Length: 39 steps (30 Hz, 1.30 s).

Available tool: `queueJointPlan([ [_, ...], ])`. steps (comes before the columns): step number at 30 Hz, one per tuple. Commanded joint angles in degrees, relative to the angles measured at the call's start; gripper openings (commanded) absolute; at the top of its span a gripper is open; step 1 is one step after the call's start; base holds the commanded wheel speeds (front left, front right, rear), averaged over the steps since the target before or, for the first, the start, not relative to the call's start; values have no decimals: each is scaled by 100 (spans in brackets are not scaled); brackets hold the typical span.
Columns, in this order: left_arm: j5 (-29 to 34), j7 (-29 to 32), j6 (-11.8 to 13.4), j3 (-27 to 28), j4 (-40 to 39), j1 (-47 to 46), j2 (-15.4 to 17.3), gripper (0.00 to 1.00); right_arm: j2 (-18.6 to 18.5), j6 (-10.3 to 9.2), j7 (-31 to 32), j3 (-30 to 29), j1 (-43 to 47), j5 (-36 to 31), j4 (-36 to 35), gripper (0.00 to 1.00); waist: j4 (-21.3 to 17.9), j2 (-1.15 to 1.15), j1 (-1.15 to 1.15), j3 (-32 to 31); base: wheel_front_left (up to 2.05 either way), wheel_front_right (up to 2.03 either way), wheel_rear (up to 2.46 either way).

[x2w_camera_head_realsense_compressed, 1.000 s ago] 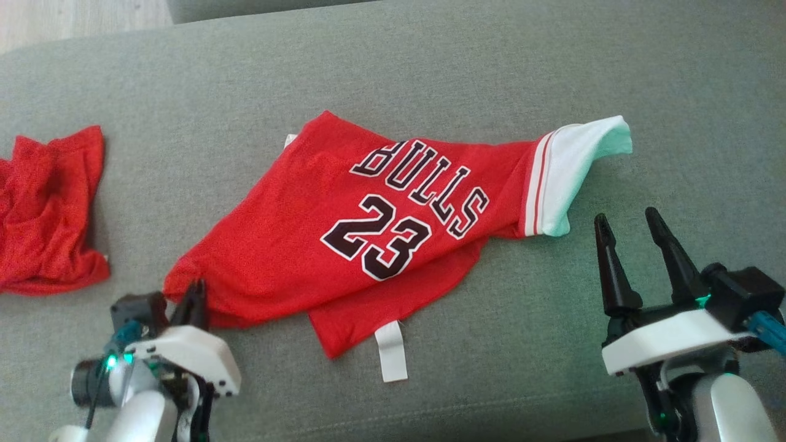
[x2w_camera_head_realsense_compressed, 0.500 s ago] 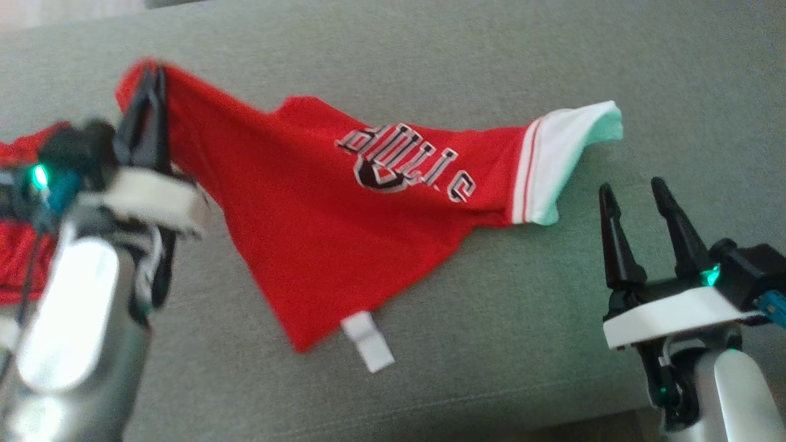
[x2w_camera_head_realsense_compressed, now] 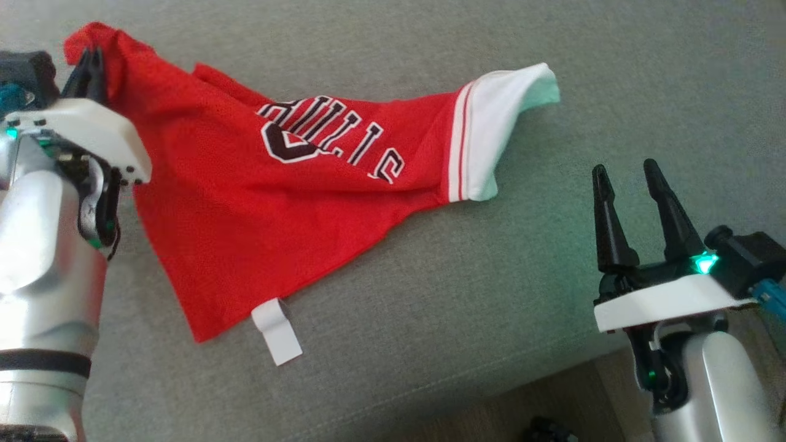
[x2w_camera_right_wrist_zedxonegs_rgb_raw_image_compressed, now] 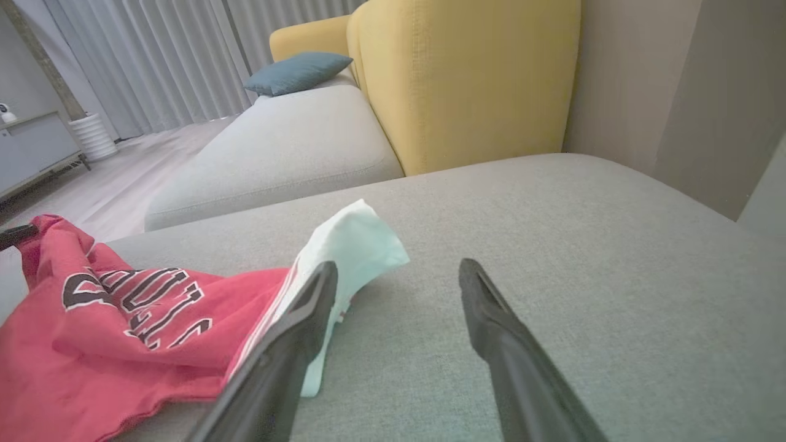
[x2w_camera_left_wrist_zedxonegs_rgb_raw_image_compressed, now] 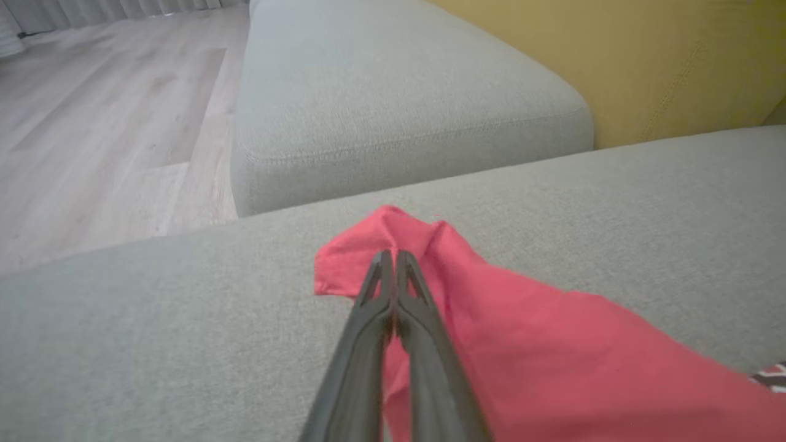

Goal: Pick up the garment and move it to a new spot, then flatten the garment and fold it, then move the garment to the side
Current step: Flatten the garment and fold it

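Note:
The garment (x2w_camera_head_realsense_compressed: 245, 202) is a bright red jersey with black-and-white lettering, a white sleeve (x2w_camera_head_realsense_compressed: 497, 116) with thin stripe trim, and a white tag (x2w_camera_head_realsense_compressed: 276, 331) at its hem. It lies stretched across the grey cushion, its lettering creased. My left gripper (x2w_camera_head_realsense_compressed: 92, 61) is shut on a red corner, held raised at the far left. In the left wrist view the fingers (x2w_camera_left_wrist_zedxonegs_rgb_raw_image_compressed: 393, 255) pinch that corner of the garment (x2w_camera_left_wrist_zedxonegs_rgb_raw_image_compressed: 522, 344). My right gripper (x2w_camera_head_realsense_compressed: 626, 175) stands open to the right of the sleeve, holding nothing. Its wrist view shows the open gripper (x2w_camera_right_wrist_zedxonegs_rgb_raw_image_compressed: 399, 270) just short of the white sleeve (x2w_camera_right_wrist_zedxonegs_rgb_raw_image_compressed: 350, 245).
The grey sofa cushion (x2w_camera_head_realsense_compressed: 552, 276) ends at a front edge with wooden floor (x2w_camera_head_realsense_compressed: 552, 399) below it at the lower right. A yellow backrest (x2w_camera_right_wrist_zedxonegs_rgb_raw_image_compressed: 460, 80) rises behind, with a second grey seat (x2w_camera_left_wrist_zedxonegs_rgb_raw_image_compressed: 381, 98) and a blue pillow (x2w_camera_right_wrist_zedxonegs_rgb_raw_image_compressed: 298, 70) beyond.
My left gripper has lifted the garment's corner from the near left up to the far left, stretching the cloth and creasing the print. The head camera has shifted. My right gripper stays open.

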Motion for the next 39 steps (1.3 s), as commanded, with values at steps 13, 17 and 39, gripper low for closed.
queueJointPlan([
  [13,24,-1132,348,316,-435,579,-234,100,-35,23,-27,-52,-140,-258,-139,100,357,0,0,-282,0,0,0],
  [17,241,-1139,596,503,-1732,1372,-368,100,-76,23,67,-81,-80,-324,-206,100,610,0,0,-476,0,0,0],
  [39,851,-1142,844,658,-4027,4462,-837,100,-204,23,486,83,558,-385,-323,100,1053,0,0,-1291,0,0,0],
])
